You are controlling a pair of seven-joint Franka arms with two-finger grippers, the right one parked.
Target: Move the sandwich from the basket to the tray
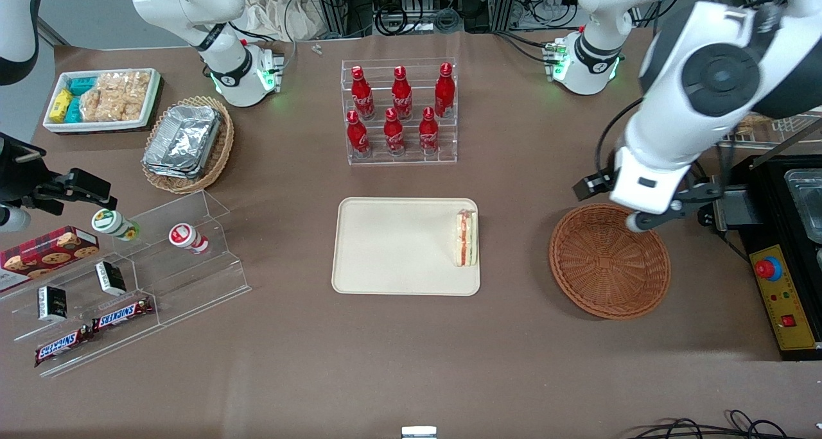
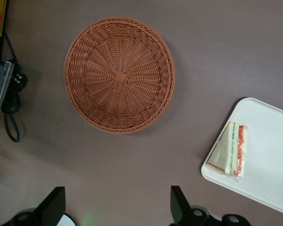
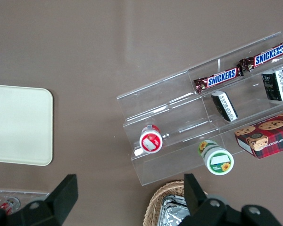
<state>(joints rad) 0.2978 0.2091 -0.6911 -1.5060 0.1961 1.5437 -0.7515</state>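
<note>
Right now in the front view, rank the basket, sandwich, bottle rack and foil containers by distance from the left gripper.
The gripper hangs open above the basket's rim.
1. basket, directly below.
2. sandwich, on the tray's edge.
3. bottle rack, mid-table.
4. foil containers, toward the parked arm's end.

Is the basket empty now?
Empty: the basket shows bare weave; the sandwich lies on the tray. Open gripper hovers above.

We see the reddish-brown basket (image 1: 609, 261) with its radial weave on the brown table (image 1: 411, 349), under the white-and-black gripper (image 2: 118, 207) with black fingers (image 2: 178, 202). The cream-beige tray (image 1: 398, 246) carries the sandwich (image 1: 466, 238), white bread with orange-red and green layers.
</note>
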